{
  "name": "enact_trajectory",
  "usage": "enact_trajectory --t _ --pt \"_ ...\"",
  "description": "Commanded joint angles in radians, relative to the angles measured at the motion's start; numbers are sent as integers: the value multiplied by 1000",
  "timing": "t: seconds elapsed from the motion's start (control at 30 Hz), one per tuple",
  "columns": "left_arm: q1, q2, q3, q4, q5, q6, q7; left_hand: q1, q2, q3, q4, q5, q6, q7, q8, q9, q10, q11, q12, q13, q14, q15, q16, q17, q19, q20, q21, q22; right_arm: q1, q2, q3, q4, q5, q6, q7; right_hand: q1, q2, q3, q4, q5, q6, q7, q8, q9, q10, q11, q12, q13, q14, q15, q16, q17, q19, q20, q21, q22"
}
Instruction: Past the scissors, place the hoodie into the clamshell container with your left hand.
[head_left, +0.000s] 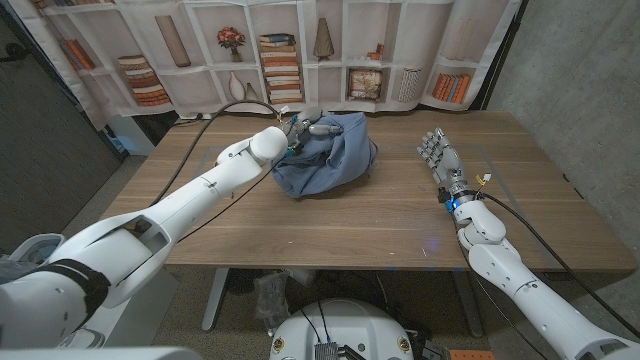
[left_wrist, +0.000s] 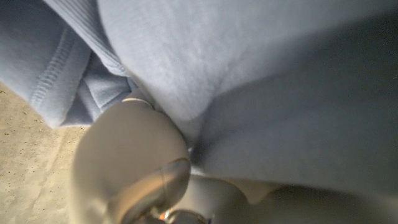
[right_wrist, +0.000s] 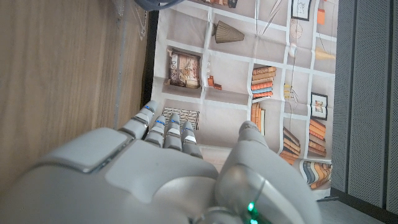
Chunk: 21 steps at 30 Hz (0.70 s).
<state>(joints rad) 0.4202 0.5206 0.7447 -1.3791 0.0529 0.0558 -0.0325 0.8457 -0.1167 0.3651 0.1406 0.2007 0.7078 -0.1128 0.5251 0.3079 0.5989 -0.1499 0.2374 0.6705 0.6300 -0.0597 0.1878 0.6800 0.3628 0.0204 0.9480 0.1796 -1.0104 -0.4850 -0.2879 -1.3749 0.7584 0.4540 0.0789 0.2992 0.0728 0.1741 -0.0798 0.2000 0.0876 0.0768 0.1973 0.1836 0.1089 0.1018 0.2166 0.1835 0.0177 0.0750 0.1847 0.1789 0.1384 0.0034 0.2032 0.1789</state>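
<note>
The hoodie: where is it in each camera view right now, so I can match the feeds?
Head view: the blue hoodie lies bunched at the table's far middle, with the left hand on its top.
Left wrist view: its fabric is pressed close against the camera.
Right wrist view: a dark blue scrap at the picture's edge may be it.
Shared landmark: the wooden table.

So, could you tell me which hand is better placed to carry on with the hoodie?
The left. The left hand is already on the blue hoodie at the table's far side, fingers in its fabric. The right hand holds nothing, well apart from it.
</note>
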Motion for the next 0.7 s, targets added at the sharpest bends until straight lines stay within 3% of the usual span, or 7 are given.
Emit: enact_trajectory --t 0.03,0.1,0.23,0.7 --pt "9 21 -9 -42 0 22 -6 -13 -11 -11 1 17 -63 -35 -35 -13 -23 2 -17 -9 -26 -23 1 -17 -22 12 -16 4 5 3 -3 13 4 3 13 4 3 2 -4 -3 12 -2 -3 4 7 1 -2 5 5 3 -1 3 3 0 -2 5" --pt "10 26 -10 -49 0 27 -11 -31 -17 -23 1 25 -114 -53 -64 -24 -59 6 -36 -19 -68 -16 -3 -34 -45 26 -32 4 5 3 -2 11 7 0 13 3 3 2 -4 -3 12 -3 -3 4 6 1 -2 5 7 4 0 3 2 1 -3 5" --pt "10 34 -9 -58 -1 35 -25 -51 -21 -38 -2 40 -185 -62 -108 -38 -134 20 -56 -39 -160 -4 -12 -69 -111 52 -73 3 5 2 -2 7 8 -4 10 4 3 2 -4 -3 12 -2 -3 4 7 0 -2 5 7 4 0 3 2 1 -3 5" --pt "-14 60 3 -95 9 98 -87 -139 -46 -113 3 76 -229 -48 -163 -65 -277 49 -58 -94 -351 29 -13 -149 -255 106 -173 1 4 1 -4 0 5 -10 4 3 4 2 -6 -4 12 -5 -3 4 7 1 -2 5 7 3 0 3 2 3 -3 5"
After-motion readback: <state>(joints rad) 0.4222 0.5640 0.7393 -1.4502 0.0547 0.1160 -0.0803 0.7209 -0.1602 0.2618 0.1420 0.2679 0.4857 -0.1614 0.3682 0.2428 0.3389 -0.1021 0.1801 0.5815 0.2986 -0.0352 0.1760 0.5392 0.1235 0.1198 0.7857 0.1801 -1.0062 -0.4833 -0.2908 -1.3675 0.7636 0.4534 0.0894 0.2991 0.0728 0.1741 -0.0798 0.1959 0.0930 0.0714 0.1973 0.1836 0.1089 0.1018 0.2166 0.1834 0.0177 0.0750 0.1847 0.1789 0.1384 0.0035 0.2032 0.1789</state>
